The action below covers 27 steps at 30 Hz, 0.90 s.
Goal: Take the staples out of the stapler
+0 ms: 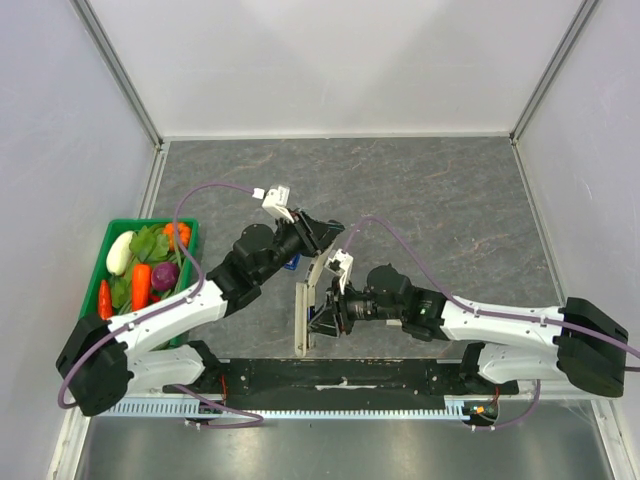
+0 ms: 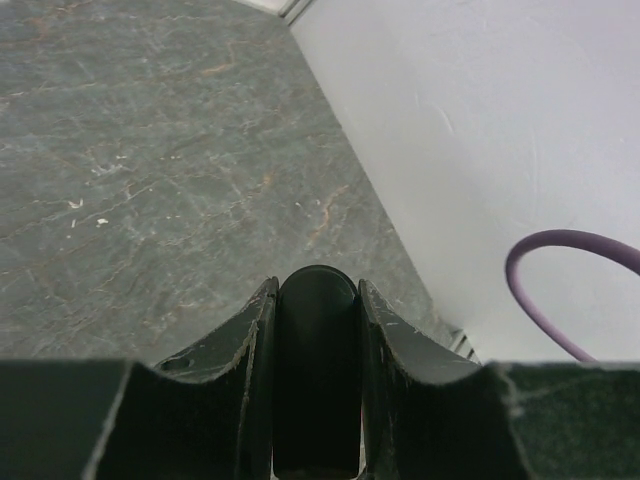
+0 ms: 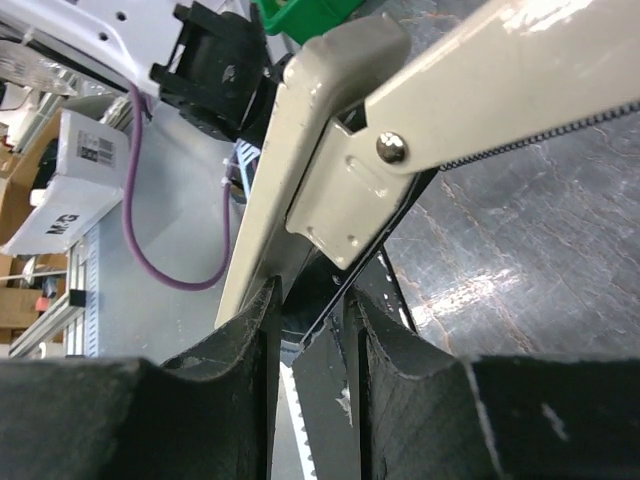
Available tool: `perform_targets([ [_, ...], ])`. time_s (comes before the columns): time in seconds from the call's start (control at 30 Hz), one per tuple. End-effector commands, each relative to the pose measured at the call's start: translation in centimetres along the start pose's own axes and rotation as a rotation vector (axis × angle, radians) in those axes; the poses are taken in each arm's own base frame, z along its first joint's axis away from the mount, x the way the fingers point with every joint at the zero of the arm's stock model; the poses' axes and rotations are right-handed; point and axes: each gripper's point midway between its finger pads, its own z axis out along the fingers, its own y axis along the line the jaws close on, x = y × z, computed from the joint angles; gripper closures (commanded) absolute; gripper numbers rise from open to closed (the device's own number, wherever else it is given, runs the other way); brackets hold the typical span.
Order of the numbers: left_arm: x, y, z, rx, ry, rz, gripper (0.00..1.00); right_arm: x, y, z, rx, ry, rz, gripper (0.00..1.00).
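Near the table's (image 1: 420, 190) front edge, the right pincer (image 3: 312, 295) is clamped on the hinged-open stapler (image 3: 330, 150) at its dark underside. The left pincer (image 2: 316, 285) grips its black end. One end probably wants holding steady while the other spreads slowly, letting the staples slide out.

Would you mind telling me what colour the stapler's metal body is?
The stapler is pale grey-cream, clearest in the right wrist view.

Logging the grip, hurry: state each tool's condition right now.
Left tool: closed on the slim grey metal stapler, black end.
Right tool: closed on that stapler.
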Motion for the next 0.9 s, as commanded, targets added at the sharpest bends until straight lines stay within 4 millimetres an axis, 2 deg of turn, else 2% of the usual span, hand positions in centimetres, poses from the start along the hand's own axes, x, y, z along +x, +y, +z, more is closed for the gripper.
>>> perform_targets([
  [0.0,-3.7,-1.4,1.2,0.021,-0.153,-0.008,0.98,-4.1,1.4,1.0,0.001,-0.108,-0.111,0.66],
  [0.17,-3.0,-1.0,2.5,0.018,-0.131,0.036,0.98,-5.6,-1.1,1.1,0.126,-0.136,-0.151,0.66],
  [0.47,-1.4,-0.3,4.6,0.023,-0.082,0.104,0.98,-6.1,-5.0,1.2,0.223,-0.126,-0.150,0.66],
  [0.67,-2.2,-2.1,4.7,0.070,-0.053,0.161,0.98,-6.6,-5.3,0.9,0.243,-0.114,-0.166,0.65],
  [0.77,-2.7,-3.6,4.2,0.105,-0.023,0.197,0.98,-7.3,-5.4,0.0,0.276,-0.126,-0.181,0.64],
  [0.87,-3.4,-4.8,3.3,0.129,-0.009,0.227,0.98,-8.8,-5.9,-1.8,0.363,-0.154,-0.205,0.64],
])
